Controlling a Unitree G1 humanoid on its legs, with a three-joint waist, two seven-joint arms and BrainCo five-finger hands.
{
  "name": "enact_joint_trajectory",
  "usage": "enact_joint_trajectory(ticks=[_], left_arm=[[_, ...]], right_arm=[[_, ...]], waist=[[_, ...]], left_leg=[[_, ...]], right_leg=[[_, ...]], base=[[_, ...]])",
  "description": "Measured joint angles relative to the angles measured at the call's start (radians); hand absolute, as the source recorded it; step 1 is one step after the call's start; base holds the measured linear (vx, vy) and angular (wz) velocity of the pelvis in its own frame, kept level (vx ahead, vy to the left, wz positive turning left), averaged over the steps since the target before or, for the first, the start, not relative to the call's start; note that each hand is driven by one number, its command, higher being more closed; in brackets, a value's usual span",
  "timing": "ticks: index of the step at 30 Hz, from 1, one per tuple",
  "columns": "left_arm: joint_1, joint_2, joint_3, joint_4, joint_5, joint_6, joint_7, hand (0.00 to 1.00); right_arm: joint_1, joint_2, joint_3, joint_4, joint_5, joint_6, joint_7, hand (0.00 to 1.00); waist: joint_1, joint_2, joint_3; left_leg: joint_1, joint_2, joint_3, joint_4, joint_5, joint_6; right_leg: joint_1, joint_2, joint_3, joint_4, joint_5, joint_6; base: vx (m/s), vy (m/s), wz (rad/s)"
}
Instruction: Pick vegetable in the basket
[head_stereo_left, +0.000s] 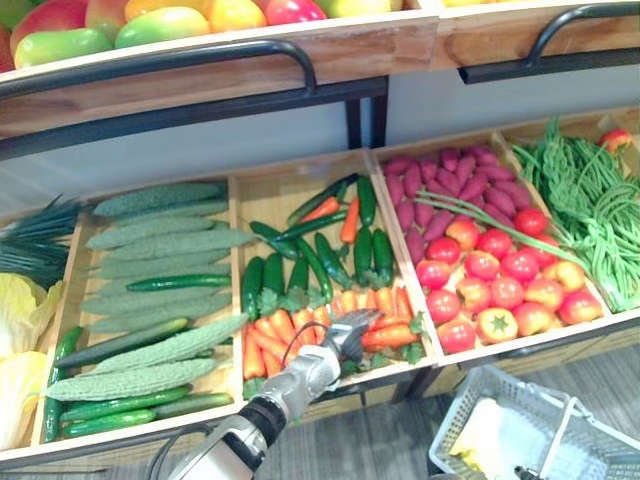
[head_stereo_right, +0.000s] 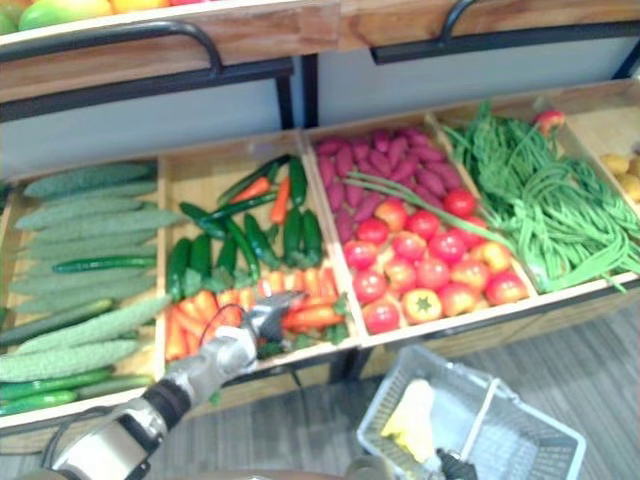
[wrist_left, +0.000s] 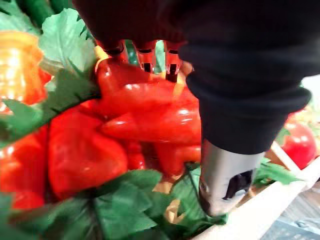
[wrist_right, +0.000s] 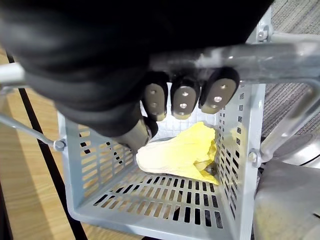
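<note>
Left hand (head_stereo_left: 347, 333) over carrots (head_stereo_left: 385, 305), middle bin's (head_stereo_left: 300, 190) near edge; fingers spread, nothing pinched.
Close round one carrot's body, not its leaves (wrist_left: 125, 200); right hand (wrist_right: 185, 95) curled round basket (wrist_right: 165, 205) handle, near right.

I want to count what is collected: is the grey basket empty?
No, a pale yellow leafy vegetable lies on the slotted bottom of the grey basket.
</note>
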Motion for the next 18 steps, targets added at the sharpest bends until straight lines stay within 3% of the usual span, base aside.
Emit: enact_joint_trajectory(ticks=[13,14,18], left_arm=[[-0.073,-0.068,0.039,0.143,0.019,0.028,0.059,0.00],[-0.075,-0.074,0.041,0.153,0.019,0.027,0.066,1.00],[-0.090,-0.093,0.074,0.165,0.019,0.029,0.093,1.00]], right_arm=[[-0.017,-0.001,0.038,-0.001,0.002,-0.001,-0.011,1.00],[-0.017,-0.001,0.038,-0.001,0.002,-0.001,-0.012,1.00],[-0.018,-0.001,0.039,-0.001,0.002,-0.002,-0.017,1.00]], waist=[[-0.003,-0.008,0.006],[-0.003,-0.010,0.007],[-0.003,-0.014,0.010]], left_leg=[[-0.011,-0.001,0.025,0.000,0.000,0.000],[-0.011,-0.001,0.025,0.000,-0.001,0.000],[-0.011,-0.001,0.026,0.000,-0.001,-0.001]], right_leg=[[-0.029,0.004,0.024,-0.002,0.010,-0.004],[-0.030,0.004,0.024,-0.002,0.010,-0.004],[-0.030,0.004,0.025,-0.003,0.010,-0.004]], base=[[-0.03,-0.049,-0.06],[-0.03,-0.050,-0.01],[-0.03,-0.053,-0.01]])
